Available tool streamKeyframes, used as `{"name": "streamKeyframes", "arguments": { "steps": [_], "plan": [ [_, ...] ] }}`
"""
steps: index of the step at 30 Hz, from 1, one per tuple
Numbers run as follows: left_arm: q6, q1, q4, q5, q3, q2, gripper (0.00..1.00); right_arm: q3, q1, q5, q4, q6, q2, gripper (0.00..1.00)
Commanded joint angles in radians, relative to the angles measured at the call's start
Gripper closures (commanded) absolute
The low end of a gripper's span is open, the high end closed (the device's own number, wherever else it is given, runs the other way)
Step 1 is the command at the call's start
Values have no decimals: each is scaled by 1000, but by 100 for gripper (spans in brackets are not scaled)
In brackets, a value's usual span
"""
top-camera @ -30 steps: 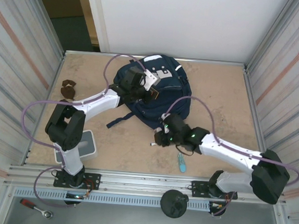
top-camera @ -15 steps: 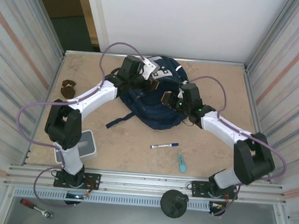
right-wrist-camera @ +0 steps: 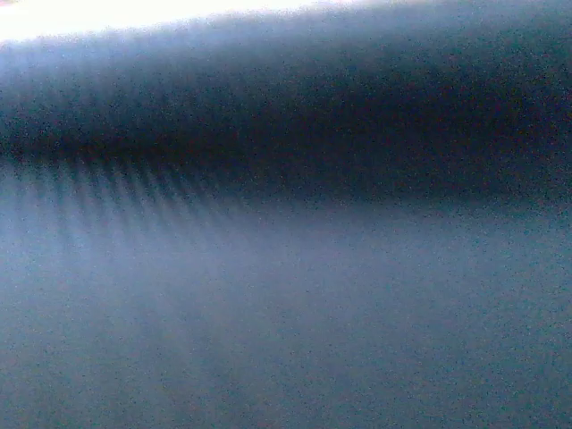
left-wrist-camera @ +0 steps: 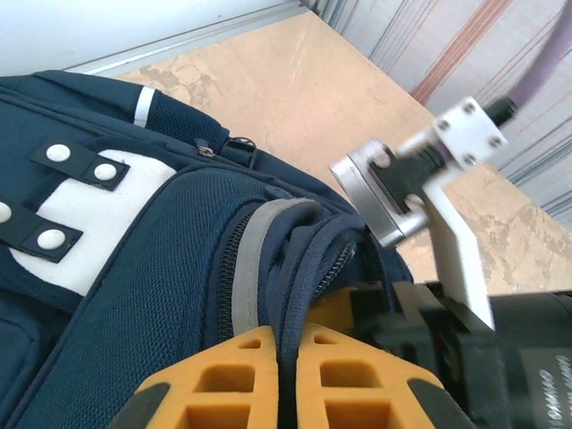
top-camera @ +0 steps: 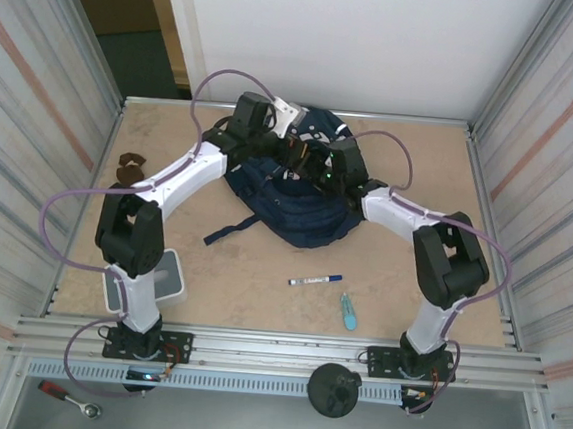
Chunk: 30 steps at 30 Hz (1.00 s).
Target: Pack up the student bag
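The student bag [top-camera: 307, 214], a navy backpack with a white patch, lies at the back middle of the table. My left gripper [top-camera: 289, 158] is at its upper edge, and its orange fingers [left-wrist-camera: 232, 380] are shut on the bag's [left-wrist-camera: 134, 295] zipper rim, holding the rim up. My right gripper [top-camera: 313, 170] has its tip down at the bag's opening, right beside the left one. Its black housing [left-wrist-camera: 483, 357] shows close by. The right wrist view is a blur of blue fabric [right-wrist-camera: 286, 313], so its jaws are hidden.
A blue-capped marker [top-camera: 316, 278] and a teal pen-like item [top-camera: 347, 311] lie on the table in front of the bag. A brown object [top-camera: 129, 169] sits at the left edge. A white box [top-camera: 168, 276] stands by the left arm's base.
My right arm has swung from the table near the marker up to the bag's opening. My left gripper has lifted the bag's rim toward the back. The marker stays on the table.
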Motion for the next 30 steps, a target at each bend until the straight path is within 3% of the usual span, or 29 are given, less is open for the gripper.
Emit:
{"name": "streamKeyframes", "arguments": {
  "steps": [1, 9, 13, 15, 17, 22, 30],
  "plan": [
    [-11, -12, 141, 56, 36, -33, 100, -69, 14, 15, -79, -85, -141, 35],
    [-17, -10, 193, 44, -88, -67, 100, -253, 70, 257, -583, -329, -540, 26],
    [-34, -10, 241, 50, -166, -88, 100, -396, 108, 317, -788, -277, -701, 20],
    [-42, -11, 251, 49, -188, -92, 100, -447, 150, 337, -860, -216, -761, 7],
    [-56, -11, 274, 58, -216, -94, 100, -489, 228, 374, -906, -152, -804, 3],
    [-87, -11, 305, 67, -259, -83, 100, -508, 382, 447, -994, -22, -752, 7],
    [-92, -11, 312, 70, -298, -75, 100, -532, 507, 421, -878, 14, -522, 27]
  ]
}}
